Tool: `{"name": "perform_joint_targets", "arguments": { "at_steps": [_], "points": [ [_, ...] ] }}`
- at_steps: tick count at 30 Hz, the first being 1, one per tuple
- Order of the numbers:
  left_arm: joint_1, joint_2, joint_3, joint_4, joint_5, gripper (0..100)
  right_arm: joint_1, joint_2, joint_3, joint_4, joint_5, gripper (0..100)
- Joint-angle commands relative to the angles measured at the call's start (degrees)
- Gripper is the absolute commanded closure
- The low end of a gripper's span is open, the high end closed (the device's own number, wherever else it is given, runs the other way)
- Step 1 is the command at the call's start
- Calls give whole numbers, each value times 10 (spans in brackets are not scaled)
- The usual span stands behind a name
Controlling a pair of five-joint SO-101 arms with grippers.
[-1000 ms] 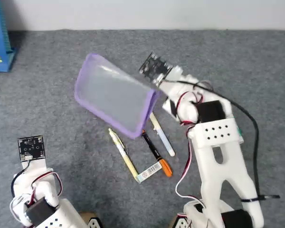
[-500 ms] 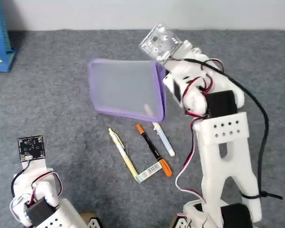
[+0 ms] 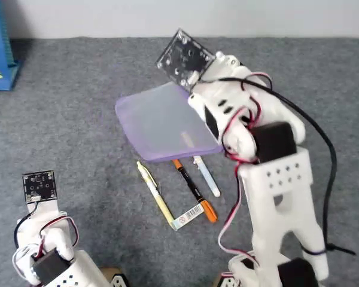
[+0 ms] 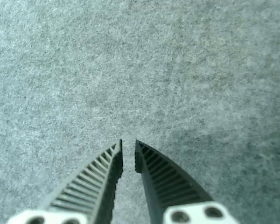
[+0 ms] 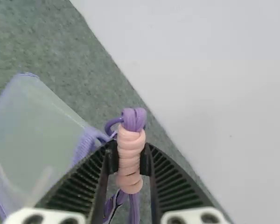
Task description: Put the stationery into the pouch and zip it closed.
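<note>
- High view: the right arm holds the translucent, purple-edged soft pouch point(image 3: 161, 122) up by one corner, tilted over the grey carpeted table point(image 3: 78, 119). Its lower edge hangs just above the upper ends of the stationery.
- Three pens lie on the carpet, outside the pouch: a cream-yellow pen point(image 3: 156, 195), a black pen with orange ends point(image 3: 192, 189) and a white pen with a pale blue tip point(image 3: 206, 176). A small white barcoded tag point(image 3: 189, 215) lies at the cream-yellow pen's lower end.
- We judge that the pouch is empty. A pale streak shows through its wall, and we cannot tell what it is.
- We should lay the pouch flat beside the pens, not on them, with its mouth turned toward them, keeping the pull taut so the fabric does not fold.
- Left wrist view: the left gripper point(image 4: 129, 142) hangs over bare carpet, well apart from everything, with its jaws nearly together and nothing between them.
- Right wrist view: the right gripper point(image 5: 129, 148) pinches the pouch's coiled pink pull with a purple loop point(image 5: 129, 156). The pouch hangs beside it. We cannot tell whether the zip is open.
</note>
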Motion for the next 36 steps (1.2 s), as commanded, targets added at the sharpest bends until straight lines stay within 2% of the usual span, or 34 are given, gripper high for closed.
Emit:
{"name": "perform_joint_targets", "arguments": {
  "at_steps": [1,9,14,23,29,36],
  "points": [
    [-2,-9,-20,1,-3,949,28,24,-33,-56,-4,987],
    [-2,-9,-20,1,-3,949,48,70,-44,-160,-7,987],
    [-2,-9,-20,1,-3,949,49,96,-114,-183,-35,988],
    [-2,-9,-18,1,-4,949,38,190,-195,-193,-36,988],
    [-2,-9,-18,1,-4,949,11,177,-195,-35,-35,988],
    [-2,-9,-22,1,-4,949,-64,126,-194,164,1,988]
  ]
}}
